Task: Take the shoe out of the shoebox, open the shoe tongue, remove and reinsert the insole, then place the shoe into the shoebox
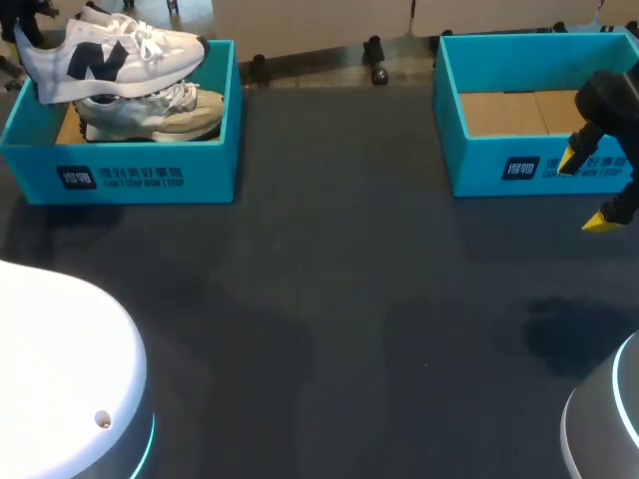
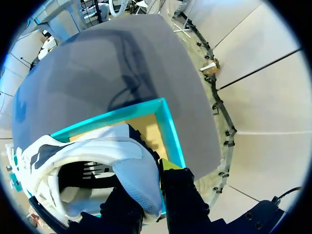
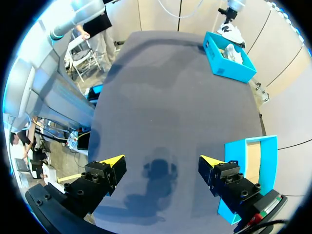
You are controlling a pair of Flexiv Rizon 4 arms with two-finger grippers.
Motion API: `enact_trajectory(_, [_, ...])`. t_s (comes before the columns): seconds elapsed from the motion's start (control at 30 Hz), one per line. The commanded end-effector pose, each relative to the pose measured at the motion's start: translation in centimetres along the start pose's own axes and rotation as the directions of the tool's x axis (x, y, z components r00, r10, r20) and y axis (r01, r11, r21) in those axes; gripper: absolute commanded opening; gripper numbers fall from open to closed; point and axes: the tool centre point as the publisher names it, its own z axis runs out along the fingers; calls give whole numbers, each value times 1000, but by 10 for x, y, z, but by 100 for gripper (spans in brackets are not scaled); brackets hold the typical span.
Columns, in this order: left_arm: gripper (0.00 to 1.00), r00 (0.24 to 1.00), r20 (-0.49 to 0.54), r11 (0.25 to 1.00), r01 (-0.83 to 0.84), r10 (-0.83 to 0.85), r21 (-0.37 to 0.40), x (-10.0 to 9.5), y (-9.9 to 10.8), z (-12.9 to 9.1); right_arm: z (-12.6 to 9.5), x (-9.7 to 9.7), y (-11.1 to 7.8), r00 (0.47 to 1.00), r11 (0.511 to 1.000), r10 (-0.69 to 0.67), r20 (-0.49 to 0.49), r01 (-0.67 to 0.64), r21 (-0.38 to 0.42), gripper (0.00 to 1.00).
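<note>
Shoeboxes: two; shoes: two.
Upper shoe, ten o'clock, apparently clamped at the heel by left gripper; right gripper, three o'clock, fingers spread, holding nothing.

A dark grey table spreads wide, with a beige spare shoe lying in the shoebox at its far left.

A dark grey matte table carries soft, blurred shadows.
</note>
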Motion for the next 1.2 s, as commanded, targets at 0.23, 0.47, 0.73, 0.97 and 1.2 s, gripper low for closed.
enact_trajectory(0.23, [0,1000,-16,1000,24,-24,5,-4,-13,-1,1,-1,0,1000,1000,0,-2,0,2,100])
enact_trajectory(0.47, [0,998,-23,998,52,-53,-41,-22,-44,-12,1,-1,0,1000,1000,0,-2,0,2,100])
enact_trajectory(0.73, [0,996,-52,996,74,-77,-52,-52,-80,-29,1,-1,0,1000,1000,0,-2,0,2,100])
enact_trajectory(0.97, [0,992,-103,996,74,-79,-55,-86,-106,-31,1,-1,0,1000,1000,0,-2,0,2,100])
enact_trajectory(1.2, [0,992,-99,996,68,-74,-60,-111,-122,-34,1,-1,0,1000,1000,0,-2,0,2,100])
